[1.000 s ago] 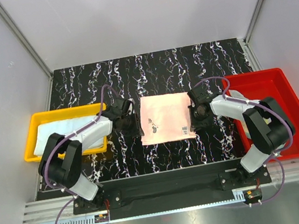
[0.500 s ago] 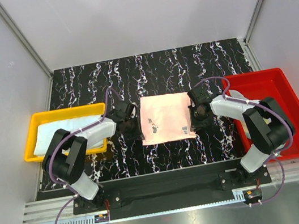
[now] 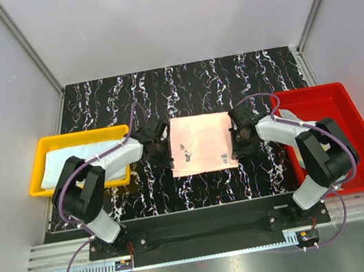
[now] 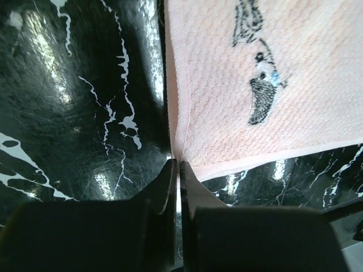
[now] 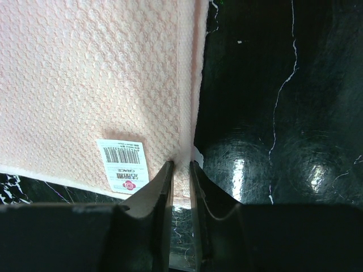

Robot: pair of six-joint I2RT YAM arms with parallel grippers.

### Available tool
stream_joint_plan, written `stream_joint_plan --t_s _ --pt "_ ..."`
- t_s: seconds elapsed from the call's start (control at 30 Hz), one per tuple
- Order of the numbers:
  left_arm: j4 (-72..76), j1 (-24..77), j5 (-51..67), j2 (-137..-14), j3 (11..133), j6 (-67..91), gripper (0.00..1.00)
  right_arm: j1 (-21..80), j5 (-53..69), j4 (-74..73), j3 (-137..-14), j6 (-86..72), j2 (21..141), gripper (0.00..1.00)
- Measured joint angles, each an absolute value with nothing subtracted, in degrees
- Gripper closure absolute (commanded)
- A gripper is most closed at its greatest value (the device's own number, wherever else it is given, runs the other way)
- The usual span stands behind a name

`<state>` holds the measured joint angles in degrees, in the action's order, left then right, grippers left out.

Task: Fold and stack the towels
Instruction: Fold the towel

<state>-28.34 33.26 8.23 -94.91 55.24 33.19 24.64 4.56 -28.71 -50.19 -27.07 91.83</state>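
Note:
A pale pink towel (image 3: 201, 143) with small dark marks lies flat at the table's centre. My left gripper (image 3: 162, 153) sits at its left edge. In the left wrist view the left gripper (image 4: 177, 165) has its jaws pressed together on a corner of the pink towel (image 4: 283, 85). My right gripper (image 3: 239, 142) is at the towel's right edge. In the right wrist view the right gripper (image 5: 181, 165) is slightly open at the hem of the pink towel (image 5: 102, 73), beside a barcode label (image 5: 122, 158). A light towel (image 3: 75, 165) lies in the yellow tray.
The yellow tray (image 3: 40, 166) stands at the left behind my left arm. The red tray (image 3: 348, 129) stands at the right and holds a pale cloth (image 3: 289, 118), partly hidden by my right arm. Grey walls enclose the black marbled table (image 3: 181, 87).
My left gripper's jaws have closed onto the pink towel's left edge, and its wrist has shifted slightly. The right gripper and the towel have stayed where they were.

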Motion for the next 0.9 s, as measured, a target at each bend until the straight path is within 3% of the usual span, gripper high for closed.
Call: stream_joint_plan --t_s 0.27,0.47,0.7,0.8,0.83,0.9 --pt "-32.5 34.9 7.4 -94.4 59.4 33.6 1.0 24.6 4.6 -28.3 -50.1 -27.1 91.9 0.77" --pt "-28.4 38.4 7.7 -88.8 50.5 38.1 1.0 24.6 4.6 -27.9 -49.8 -27.1 91.8 0.78" --pt "-24.9 38.9 8.1 -90.8 48.2 39.9 1.0 24.6 4.6 -27.7 -49.8 -27.1 91.8 0.79" --pt "-24.5 39.0 8.1 -90.8 48.2 39.9 1.0 24.6 4.4 -27.7 -49.8 -27.0 91.8 0.89" --pt "-24.5 39.0 8.1 -90.8 48.2 39.9 1.0 24.6 4.3 -27.7 -49.8 -27.0 91.8 1.0" --pt "-24.5 39.0 7.9 -90.8 48.2 39.9 1.0 24.6 4.0 -27.9 -49.8 -26.9 91.8 1.0"
